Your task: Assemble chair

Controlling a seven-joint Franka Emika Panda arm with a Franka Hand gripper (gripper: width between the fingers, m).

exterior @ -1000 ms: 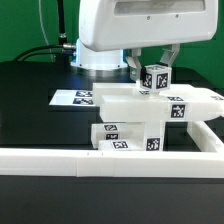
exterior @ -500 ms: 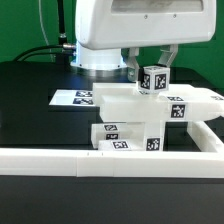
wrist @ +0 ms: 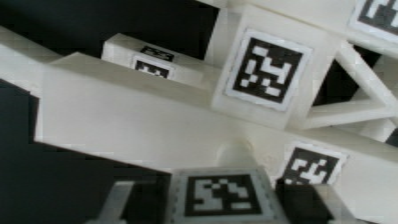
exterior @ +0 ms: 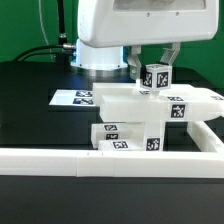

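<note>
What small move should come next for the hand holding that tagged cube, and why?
Probably lower the hand slightly, straight down. It is shut on the cube block, which is at the top of the slab. Whether it is fully seated there cannot be told, so a gentle press seems safest.

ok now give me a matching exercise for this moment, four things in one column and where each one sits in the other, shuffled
Things:
1. cube block
2. marker board
3. long white rail
4. chair slab

Places:
A. lies flat on the black table, to the exterior view's left of the slab
B. runs across the front of the exterior view, nearest the camera
C. between the fingers of the gripper, over the slab
D. rests on tagged white pieces, under the cube block

Pairs: 1-C, 2-A, 3-B, 4-D
</note>
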